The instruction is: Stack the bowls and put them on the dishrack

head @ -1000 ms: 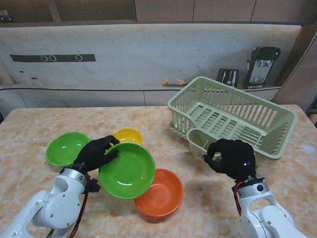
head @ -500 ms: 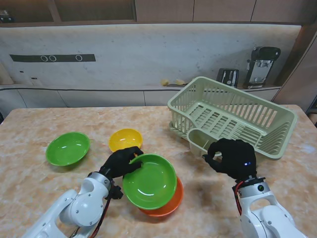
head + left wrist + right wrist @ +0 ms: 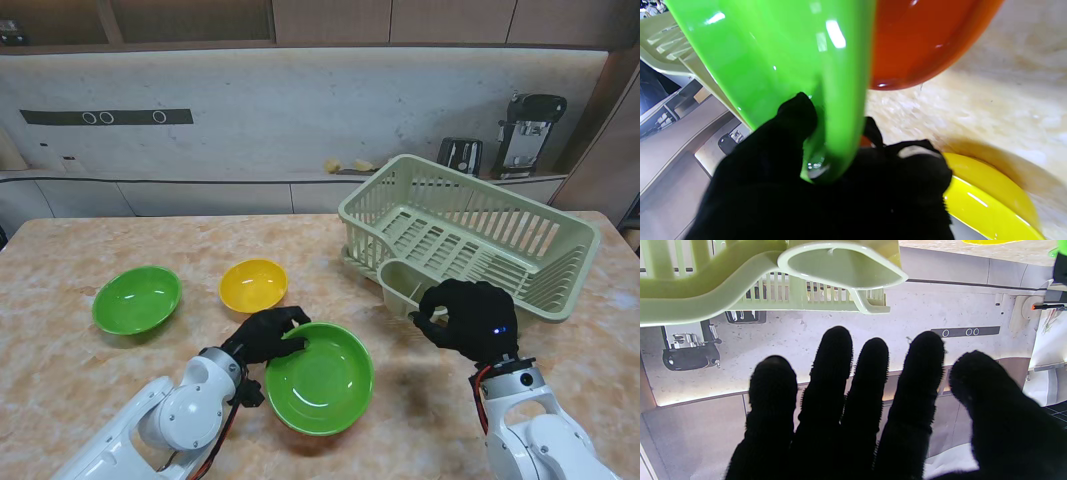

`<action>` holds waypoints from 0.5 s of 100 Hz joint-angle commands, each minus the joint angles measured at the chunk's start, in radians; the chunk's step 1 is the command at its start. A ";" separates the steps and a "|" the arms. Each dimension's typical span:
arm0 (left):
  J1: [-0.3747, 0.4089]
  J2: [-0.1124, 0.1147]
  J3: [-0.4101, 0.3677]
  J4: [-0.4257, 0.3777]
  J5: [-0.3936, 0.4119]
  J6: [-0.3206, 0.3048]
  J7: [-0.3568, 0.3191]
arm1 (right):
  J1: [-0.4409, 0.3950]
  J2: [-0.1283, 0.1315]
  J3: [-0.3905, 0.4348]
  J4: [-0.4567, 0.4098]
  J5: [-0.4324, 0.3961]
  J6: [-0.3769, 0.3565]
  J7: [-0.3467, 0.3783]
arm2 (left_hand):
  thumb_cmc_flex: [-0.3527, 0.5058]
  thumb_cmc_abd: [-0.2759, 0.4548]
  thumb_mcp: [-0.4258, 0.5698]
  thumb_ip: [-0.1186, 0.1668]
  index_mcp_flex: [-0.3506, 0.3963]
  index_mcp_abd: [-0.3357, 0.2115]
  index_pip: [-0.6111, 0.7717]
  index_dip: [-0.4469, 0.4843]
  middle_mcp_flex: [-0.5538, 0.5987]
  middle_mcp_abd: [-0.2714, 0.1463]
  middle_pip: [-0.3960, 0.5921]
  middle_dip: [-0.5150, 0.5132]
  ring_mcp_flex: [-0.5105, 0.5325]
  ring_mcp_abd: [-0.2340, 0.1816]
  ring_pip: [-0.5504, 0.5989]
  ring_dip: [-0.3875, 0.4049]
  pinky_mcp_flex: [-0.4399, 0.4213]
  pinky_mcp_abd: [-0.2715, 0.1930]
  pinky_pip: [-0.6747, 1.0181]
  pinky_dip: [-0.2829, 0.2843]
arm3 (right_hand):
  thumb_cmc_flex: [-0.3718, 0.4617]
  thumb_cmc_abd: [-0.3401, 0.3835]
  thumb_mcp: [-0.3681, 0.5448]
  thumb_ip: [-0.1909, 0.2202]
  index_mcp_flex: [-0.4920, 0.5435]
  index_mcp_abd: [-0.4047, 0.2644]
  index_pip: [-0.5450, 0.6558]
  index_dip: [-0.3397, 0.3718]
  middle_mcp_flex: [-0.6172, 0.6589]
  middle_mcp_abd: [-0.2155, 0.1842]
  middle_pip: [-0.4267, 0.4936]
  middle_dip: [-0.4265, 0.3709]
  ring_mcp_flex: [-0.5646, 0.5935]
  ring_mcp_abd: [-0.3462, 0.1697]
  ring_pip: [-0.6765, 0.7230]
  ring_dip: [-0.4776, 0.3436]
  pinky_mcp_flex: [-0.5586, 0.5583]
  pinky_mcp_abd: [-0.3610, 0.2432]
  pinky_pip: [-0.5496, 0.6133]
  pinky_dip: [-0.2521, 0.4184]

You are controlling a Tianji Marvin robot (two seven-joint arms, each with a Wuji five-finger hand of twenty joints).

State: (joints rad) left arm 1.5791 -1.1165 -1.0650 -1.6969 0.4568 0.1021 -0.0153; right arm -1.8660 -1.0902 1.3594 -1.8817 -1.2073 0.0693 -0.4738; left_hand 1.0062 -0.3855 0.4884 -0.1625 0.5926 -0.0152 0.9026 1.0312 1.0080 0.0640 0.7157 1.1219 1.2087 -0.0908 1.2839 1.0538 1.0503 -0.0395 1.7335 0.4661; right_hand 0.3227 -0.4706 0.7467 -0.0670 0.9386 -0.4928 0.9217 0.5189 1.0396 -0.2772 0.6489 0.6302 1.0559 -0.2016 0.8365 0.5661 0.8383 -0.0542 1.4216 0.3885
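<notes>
My left hand (image 3: 268,335) is shut on the rim of a large green bowl (image 3: 320,378), thumb inside and fingers under it. The bowl covers the orange bowl, which is hidden in the stand view. In the left wrist view the green bowl (image 3: 773,50) sits just over the orange bowl (image 3: 923,40), and my left hand (image 3: 806,186) pinches the rim. A yellow bowl (image 3: 253,284) and a second green bowl (image 3: 137,298) rest on the table to the left. My right hand (image 3: 467,318) hovers mostly shut and holds nothing, just in front of the pale green dishrack (image 3: 470,235).
The dishrack's cutlery pocket (image 3: 840,270) lies just beyond my right fingertips (image 3: 836,340). The yellow bowl (image 3: 990,203) is close by my left hand's knuckles. A black appliance (image 3: 530,130) and a small dark box (image 3: 460,155) stand on the back counter, off the marble table (image 3: 60,380).
My left hand has carried the green bowl right and nearer to me, from partly over the orange bowl to further over it, now covering it. The right hand has not moved.
</notes>
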 commanded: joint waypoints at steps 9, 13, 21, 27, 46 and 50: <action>-0.024 -0.003 0.016 0.023 -0.002 -0.005 -0.020 | -0.010 -0.005 -0.001 0.001 0.000 -0.005 0.012 | 0.190 0.170 0.145 0.108 0.072 -0.092 0.162 0.041 -0.005 -0.062 0.071 0.001 0.051 -0.079 0.001 -0.010 0.024 -0.078 0.102 -0.009 | -0.019 0.031 -0.003 0.018 -0.004 -0.015 0.006 -0.007 0.007 0.004 -0.003 -0.013 -0.015 -0.001 -0.008 -0.017 -0.008 0.004 0.001 0.002; -0.030 -0.003 0.020 0.030 -0.003 -0.006 -0.023 | -0.010 -0.005 0.000 0.001 0.001 -0.006 0.013 | 0.191 0.171 0.143 0.107 0.072 -0.091 0.162 0.040 -0.004 -0.060 0.072 0.001 0.051 -0.079 0.000 -0.010 0.024 -0.077 0.102 -0.010 | -0.018 0.030 -0.003 0.018 -0.003 -0.015 0.006 -0.007 0.008 0.003 -0.002 -0.012 -0.014 0.000 -0.008 -0.017 -0.008 0.004 0.001 0.002; -0.040 -0.002 0.027 0.039 -0.007 -0.008 -0.032 | -0.010 -0.005 0.000 0.001 0.001 -0.007 0.013 | 0.194 0.171 0.140 0.105 0.070 -0.091 0.162 0.038 -0.007 -0.061 0.071 0.000 0.050 -0.078 -0.001 -0.009 0.023 -0.072 0.099 -0.014 | -0.018 0.031 -0.003 0.018 -0.003 -0.015 0.006 -0.007 0.009 0.001 -0.002 -0.013 -0.015 -0.001 -0.008 -0.017 -0.009 0.005 0.001 0.002; -0.045 0.000 0.031 0.044 -0.009 -0.010 -0.040 | -0.009 -0.005 0.000 0.001 0.001 -0.007 0.012 | 0.195 0.171 0.136 0.103 0.067 -0.090 0.161 0.036 -0.010 -0.061 0.071 0.001 0.048 -0.074 -0.005 -0.009 0.023 -0.068 0.097 -0.017 | -0.019 0.031 -0.003 0.018 -0.002 -0.015 0.006 -0.007 0.009 0.002 -0.003 -0.013 -0.014 0.000 -0.008 -0.017 -0.009 0.006 0.000 0.002; -0.059 0.004 0.042 0.057 -0.009 -0.015 -0.061 | -0.009 -0.005 0.001 0.002 0.002 -0.008 0.013 | 0.236 0.150 0.082 0.059 0.035 -0.067 0.114 -0.023 -0.051 -0.041 0.005 0.013 -0.004 0.022 -0.123 0.017 -0.055 0.052 0.014 -0.060 | -0.019 0.031 -0.003 0.018 -0.002 -0.015 0.005 -0.007 0.008 0.002 -0.003 -0.013 -0.014 0.000 -0.008 -0.017 -0.009 0.004 0.000 0.002; -0.062 0.004 0.045 0.061 -0.013 -0.015 -0.065 | -0.009 -0.005 0.000 0.002 0.002 -0.008 0.013 | 0.246 0.145 0.068 0.048 0.027 -0.060 0.099 -0.040 -0.062 -0.034 -0.014 0.011 -0.025 0.045 -0.134 0.023 -0.079 0.067 0.005 -0.058 | -0.019 0.030 -0.003 0.018 -0.002 -0.015 0.005 -0.007 0.009 0.002 -0.002 -0.013 -0.014 0.000 -0.008 -0.017 -0.009 0.004 -0.001 0.002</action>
State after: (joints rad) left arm 1.5225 -1.1106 -1.0240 -1.6369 0.4519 0.0902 -0.0608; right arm -1.8658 -1.0902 1.3611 -1.8804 -1.2051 0.0658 -0.4732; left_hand 1.0505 -0.3840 0.4472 -0.1626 0.5840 0.0078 0.9034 1.0067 0.9703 0.0673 0.7068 1.1216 1.1919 -0.0387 1.1976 1.0695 0.9947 0.0191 1.7172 0.4155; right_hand 0.3227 -0.4705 0.7467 -0.0670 0.9386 -0.4928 0.9217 0.5189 1.0396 -0.2772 0.6489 0.6302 1.0558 -0.2016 0.8365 0.5661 0.8349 -0.0539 1.4215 0.3885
